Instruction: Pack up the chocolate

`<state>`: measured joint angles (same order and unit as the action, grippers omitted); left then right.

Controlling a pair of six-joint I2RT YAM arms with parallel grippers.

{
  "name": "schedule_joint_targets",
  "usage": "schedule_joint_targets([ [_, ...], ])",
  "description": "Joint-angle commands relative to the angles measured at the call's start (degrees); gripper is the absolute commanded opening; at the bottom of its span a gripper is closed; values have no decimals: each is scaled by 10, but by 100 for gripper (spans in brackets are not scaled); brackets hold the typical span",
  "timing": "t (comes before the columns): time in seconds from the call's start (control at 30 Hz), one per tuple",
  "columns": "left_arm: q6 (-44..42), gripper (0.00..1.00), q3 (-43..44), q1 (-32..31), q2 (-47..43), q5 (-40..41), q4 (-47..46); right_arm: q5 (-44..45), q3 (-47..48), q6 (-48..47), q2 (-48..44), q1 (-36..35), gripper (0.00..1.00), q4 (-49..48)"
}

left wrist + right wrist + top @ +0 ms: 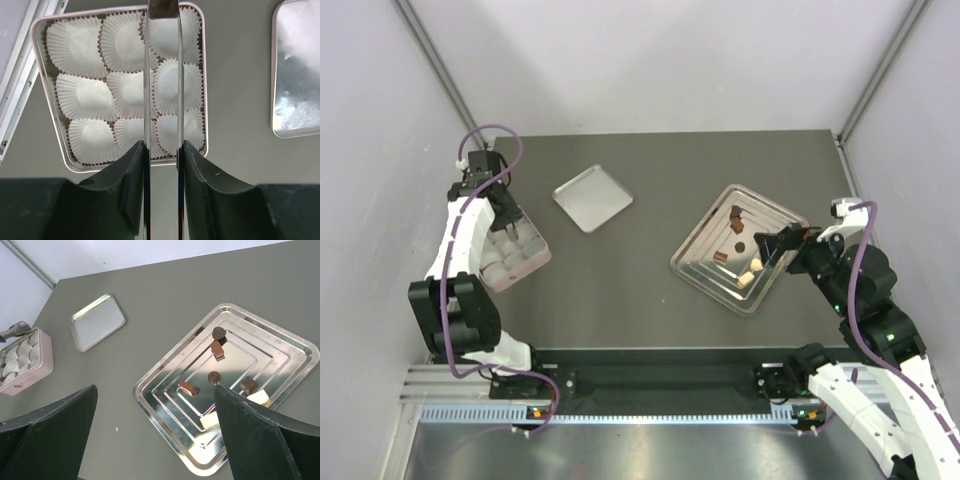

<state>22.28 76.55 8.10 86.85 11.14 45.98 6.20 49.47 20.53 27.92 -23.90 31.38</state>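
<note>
Wide-open right gripper (767, 247) addresses brown and cream chocolate pieces (187, 387) on stepped silver tray (145, 392); narrow left gripper (163, 75), load indeterminate, hovers over pink cup-lined box (32, 372) for placement.

No word, number or brand can be read in any of the three views. The only thing that looks like a label is a small pale oval mark on the side wall of the pink rectangular metal tin (30, 376), which stands at the left of the dark grey table (165, 305). It shows best in the right wrist view and is too small and blurred to make out.
</note>
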Motion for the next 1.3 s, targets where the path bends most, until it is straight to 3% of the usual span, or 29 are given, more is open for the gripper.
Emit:
schedule_joint_targets([
  [0.0,-9,37,-5,1,8,-6,-44,9,12,-8,2,-9,100,-22],
  [1.27,-18,40,-31,1,-24,-32,-26,22,19,-8,6,-9,100,-18],
])
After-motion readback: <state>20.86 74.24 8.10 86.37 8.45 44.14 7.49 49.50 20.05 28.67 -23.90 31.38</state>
